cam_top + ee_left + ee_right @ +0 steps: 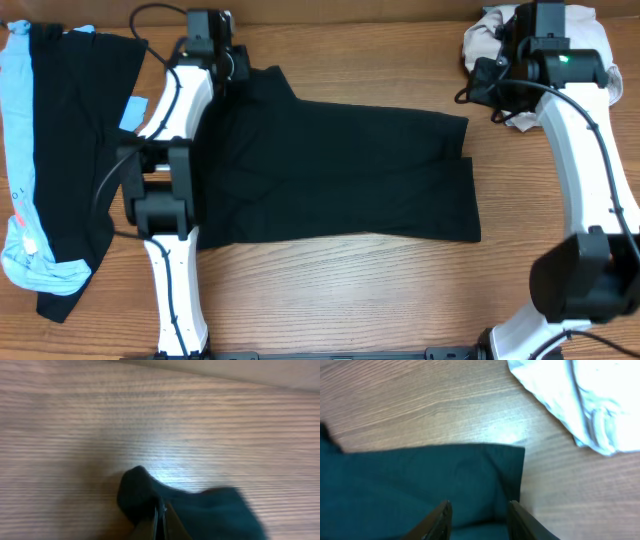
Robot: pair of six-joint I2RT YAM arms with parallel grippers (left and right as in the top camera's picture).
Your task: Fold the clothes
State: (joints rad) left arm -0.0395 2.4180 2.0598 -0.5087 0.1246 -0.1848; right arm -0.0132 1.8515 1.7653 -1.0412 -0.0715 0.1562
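Note:
A black garment (330,175) lies spread flat across the middle of the table. My left gripper (222,58) is at its far left corner, and the left wrist view shows the gripper (161,516) shut on a bunched fold of the dark cloth (210,515). My right gripper (487,88) is near the garment's far right corner. In the right wrist view it (479,506) is open and empty, high above that corner of the cloth (420,485).
A pile of black and light blue clothes (55,160) lies at the left edge. A crumpled white garment (490,40) lies at the back right under the right arm and shows in the right wrist view (580,400). Bare wood table (350,290) lies in front.

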